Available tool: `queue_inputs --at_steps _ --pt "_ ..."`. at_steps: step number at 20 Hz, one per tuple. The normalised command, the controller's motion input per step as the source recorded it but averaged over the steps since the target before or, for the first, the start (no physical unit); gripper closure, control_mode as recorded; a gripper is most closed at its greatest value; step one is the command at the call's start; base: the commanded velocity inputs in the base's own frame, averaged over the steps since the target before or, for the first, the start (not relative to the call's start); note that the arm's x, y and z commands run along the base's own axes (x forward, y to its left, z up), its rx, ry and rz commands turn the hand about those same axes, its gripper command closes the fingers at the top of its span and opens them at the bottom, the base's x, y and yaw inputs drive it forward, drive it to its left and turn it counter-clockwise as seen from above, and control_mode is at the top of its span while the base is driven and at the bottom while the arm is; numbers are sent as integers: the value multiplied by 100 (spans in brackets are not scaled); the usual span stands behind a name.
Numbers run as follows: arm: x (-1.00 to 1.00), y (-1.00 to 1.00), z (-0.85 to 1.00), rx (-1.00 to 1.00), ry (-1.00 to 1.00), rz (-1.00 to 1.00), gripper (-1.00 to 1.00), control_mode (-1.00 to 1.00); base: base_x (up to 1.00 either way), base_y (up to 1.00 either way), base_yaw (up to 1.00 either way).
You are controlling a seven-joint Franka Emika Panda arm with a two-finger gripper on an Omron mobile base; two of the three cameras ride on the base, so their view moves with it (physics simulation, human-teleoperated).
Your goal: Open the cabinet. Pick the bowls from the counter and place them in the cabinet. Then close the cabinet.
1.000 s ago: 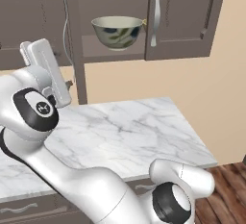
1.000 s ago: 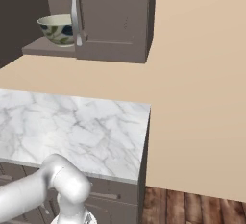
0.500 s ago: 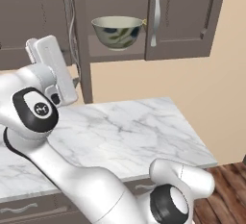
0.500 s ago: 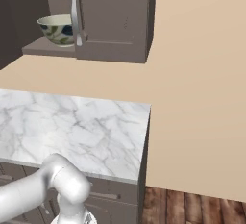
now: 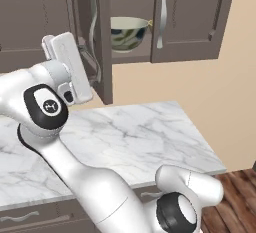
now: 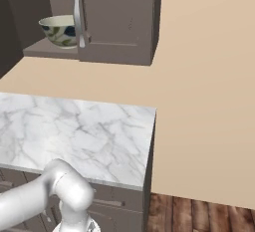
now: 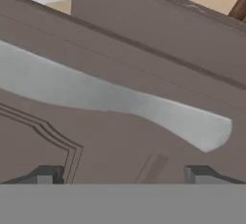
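Note:
The cabinet (image 5: 187,22) hangs over the counter (image 5: 135,132). Its left door (image 5: 103,37) stands swung out edge-on, and its right door is closed. A pale bowl (image 5: 131,33) with dark leaf marks sits on the shelf inside, and in the right base view this bowl (image 6: 59,30) peeks out beside the right door's silver handle (image 6: 77,14). My white hand (image 5: 67,69) is raised just left of the swung-out door. In the hand view my gripper (image 7: 124,174) is open. Its fingertips are close to a brown door panel, with a silver bar handle (image 7: 120,100) running across just beyond them.
A plain dark wall cabinet (image 5: 30,17) hangs to the left. Drawers with horizontal handles (image 6: 109,203) sit under the counter (image 6: 74,131). Right of the counter's end are a beige wall and wooden floor (image 5: 235,192).
My hand has moved right toward the swung-out left door. The door's edge has shifted right and now covers more of the bowl. The gripper stays open.

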Motion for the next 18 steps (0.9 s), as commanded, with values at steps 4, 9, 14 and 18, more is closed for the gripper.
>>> queue_inputs --at_steps 4,9,14,18 --pt "46 -44 0 5 -6 -8 -100 -100 0 0 0" --pt "46 -58 0 7 -7 -3 -100 -100 0 0 0" --pt "51 -54 0 7 -8 -1 -100 -100 0 0 0" --pt "54 -44 0 8 -10 0 -100 -100 0 0 0"
